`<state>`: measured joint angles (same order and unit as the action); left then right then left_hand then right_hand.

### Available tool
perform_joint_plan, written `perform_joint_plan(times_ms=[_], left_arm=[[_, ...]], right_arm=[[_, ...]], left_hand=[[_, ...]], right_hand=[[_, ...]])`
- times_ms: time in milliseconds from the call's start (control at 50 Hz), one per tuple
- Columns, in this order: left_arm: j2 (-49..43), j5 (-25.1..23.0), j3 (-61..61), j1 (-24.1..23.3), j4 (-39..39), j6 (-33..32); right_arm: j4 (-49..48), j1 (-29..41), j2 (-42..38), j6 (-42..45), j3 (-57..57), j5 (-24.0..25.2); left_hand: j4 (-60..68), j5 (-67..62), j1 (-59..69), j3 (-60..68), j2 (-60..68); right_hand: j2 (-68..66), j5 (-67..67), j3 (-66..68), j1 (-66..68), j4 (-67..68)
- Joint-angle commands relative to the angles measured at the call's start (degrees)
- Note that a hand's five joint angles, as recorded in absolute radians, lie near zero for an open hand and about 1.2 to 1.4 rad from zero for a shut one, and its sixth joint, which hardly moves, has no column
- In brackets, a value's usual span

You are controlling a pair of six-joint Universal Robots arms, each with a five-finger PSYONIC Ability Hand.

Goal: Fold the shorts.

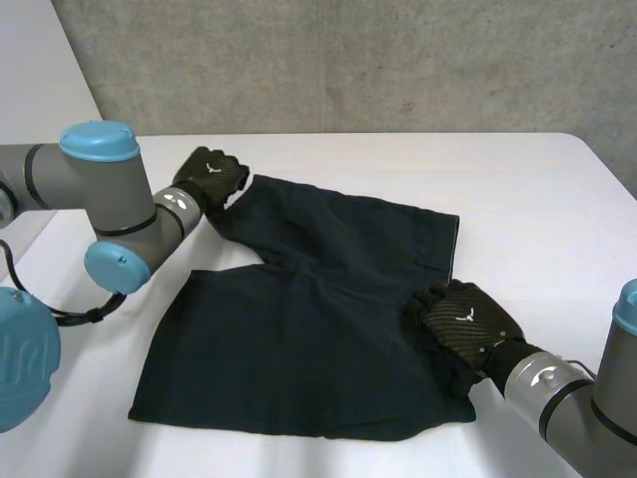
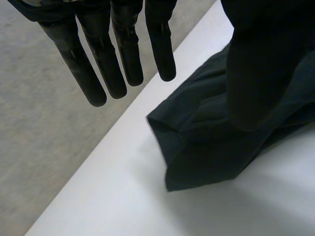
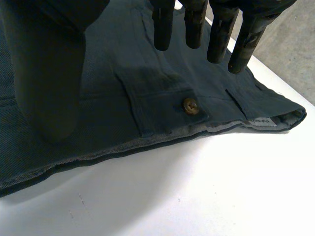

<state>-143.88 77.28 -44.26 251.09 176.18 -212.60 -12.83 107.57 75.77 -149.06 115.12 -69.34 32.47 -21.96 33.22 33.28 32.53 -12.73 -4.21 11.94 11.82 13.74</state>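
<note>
Two open hands sit at opposite ends of the dark navy shorts (image 1: 309, 329), which lie spread flat on the white table (image 1: 537, 189) with the waistband (image 1: 456, 249) to the right and both legs running left. The left hand (image 1: 211, 177) is at the far-left corner, over the hem (image 2: 197, 162) of the far leg. Its fingers (image 2: 120, 64) are straight and clear of the cloth, with the thumb (image 2: 256, 73) spread wide above the hem and nothing held (whether the thumb touches the fabric I cannot tell). The right hand (image 1: 463, 319) is over the near part of the waistband, fingers (image 3: 219, 34) straight and apart from the thumb, just by the waistband button (image 3: 162, 98). Each hand is nearest its own end, so a fold probably begins with both closing on the cloth beneath them.
</note>
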Motion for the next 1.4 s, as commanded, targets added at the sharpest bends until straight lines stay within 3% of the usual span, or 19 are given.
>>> perform_joint_plan(times_ms=[20, 60, 140, 160, 180, 340, 600, 720, 800, 860, 900, 940, 980, 1040, 1120, 1200, 1320, 1360, 1400], left_arm=[[-6.05, -2.66, 6.02, 0.37, -2.68, -1.06], [-7.37, -2.66, 7.43, 0.46, -3.74, -1.67], [-9.84, -2.57, 10.59, 0.46, -6.46, -3.25], [-10.19, -2.23, 11.47, 0.46, -7.25, -3.86], [-10.19, -1.79, 11.74, 0.46, -7.52, -4.04], [-7.82, 9.37, 9.46, 0.02, -7.61, -3.52], [-0.17, 17.38, -3.9, -0.16, -7.35, -3.43], [1.06, 17.38, -6.27, -0.6, -7.26, -1.59], [2.72, 17.38, -6.54, -0.6, -7.43, 0.96], [6.22, 17.29, -7.5, -0.25, -7.52, 3.58], [8.34, 17.2, -8.47, 0.1, -7.43, 5.0], [10.64, 17.03, -9.79, 0.37, -7.34, 6.41], [18.6, 15.02, -16.26, 2.56, -7.17, 10.79], [22.49, 12.12, -20.59, 3.09, -7.17, 12.3], [31.44, 2.82, -33.39, 3.44, -6.73, 12.83], [38.03, -1.68, -43.93, 3.97, -3.93, 12.65], [46.22, -2.49, -58.11, 4.94, 2.58, 12.48], [49.21, -2.31, -63.04, 5.03, 5.13, 12.13], [51.41, -2.4, -66.38, 4.94, 6.71, 11.42]], right_arm=[[0.0, -0.16, -0.18, 0.0, -0.16, 0.0], [-0.09, -0.16, -0.18, 0.0, -0.25, 0.0], [-0.09, -0.16, -0.36, 0.0, -0.25, 0.0], [-0.09, -0.16, -0.36, 0.0, -0.25, 0.0], [-0.09, -0.16, -0.45, 0.17, -0.25, 0.0], [-0.09, -0.16, -0.45, 1.14, -0.34, -0.09], [-0.09, -0.08, -0.27, 1.14, 0.1, 0.0], [-0.09, 0.1, -0.27, 1.14, 0.1, 0.0], [0.0, 0.28, 0.17, 1.14, 0.19, 0.26], [0.61, 0.19, 1.04, 1.14, -0.16, 0.35], [1.31, -0.07, 2.97, 1.14, -0.34, 0.18], [2.54, -0.25, 4.47, 1.32, -0.34, 0.26], [8.42, -0.69, 6.67, 2.37, -0.95, 0.61], [16.13, -0.69, 7.55, 3.25, -1.92, 1.49], [22.13, -0.69, 7.55, 3.52, -2.1, 2.63], [22.77, -0.52, 7.38, 3.43, -1.66, 2.9], [20.57, -0.51, 6.23, 2.81, -1.13, 2.37], [18.99, -0.6, 4.83, 2.73, -0.95, 2.37], [18.02, -0.69, 3.69, 2.64, -0.95, 2.37]], left_hand=[[3.82, -4.32, 3.06, 3.0, 3.75], [8.67, -9.17, 7.91, 7.86, 8.6], [30.18, -30.69, 29.43, 29.37, 30.12], [43.22, -43.73, 42.46, 42.41, 43.16], [47.49, -48.0, 46.74, 46.68, 47.43], [47.53, -48.04, 46.78, 46.72, 47.47], [47.53, -48.04, 46.78, 46.72, 47.47], [45.23, -45.73, 44.47, 44.41, 45.16], [15.32, -15.82, 14.56, 14.51, 15.25], [-0.65, 0.15, -1.41, -1.46, -0.72], [-3.56, 3.06, -4.32, -4.37, -3.63], [-4.25, 3.75, -5.01, -5.06, -4.32], [-4.59, 4.08, -5.34, -5.4, -4.65], [-3.92, 3.41, -4.67, -4.73, -3.98], [-3.58, 3.07, -4.33, -4.39, -3.64], [-3.58, 3.07, -4.33, -4.39, -3.64], [-3.58, 3.07, -4.33, -4.39, -3.64], [-3.41, 2.91, -4.17, -4.22, -3.48], [-3.24, 2.74, -4.0, -4.06, -3.31]], right_hand=[[2.73, 4.21, -1.94, -1.82, -3.74], [2.73, 4.21, -1.94, -1.82, -3.74], [2.73, 4.21, -1.94, -1.82, -3.74], [2.73, 4.21, -1.94, -1.82, -3.74], [2.73, 4.21, -1.94, -1.82, -3.74], [2.73, 4.21, -1.94, -1.82, -3.74], [2.73, 4.21, -1.94, -1.82, -3.74], [2.73, 4.21, -1.94, -1.82, -3.74], [2.73, 4.21, -1.94, -1.82, -3.74], [2.73, 4.21, -1.94, -1.82, -3.74], [2.73, 4.21, -1.94, -1.82, -3.74], [2.73, 4.21, -1.94, -1.82, -3.74], [2.73, 4.21, -1.94, -1.82, -3.74], [2.73, 4.21, -1.94, -1.82, -3.74], [2.73, 4.21, -1.94, -1.82, -3.74], [2.73, 4.21, -1.94, -1.82, -3.74], [1.51, 2.99, -0.72, -0.61, -2.52], [-14.61, -13.13, 15.4, 15.52, 13.6], [-21.71, -20.23, 22.5, 22.62, 20.7]])
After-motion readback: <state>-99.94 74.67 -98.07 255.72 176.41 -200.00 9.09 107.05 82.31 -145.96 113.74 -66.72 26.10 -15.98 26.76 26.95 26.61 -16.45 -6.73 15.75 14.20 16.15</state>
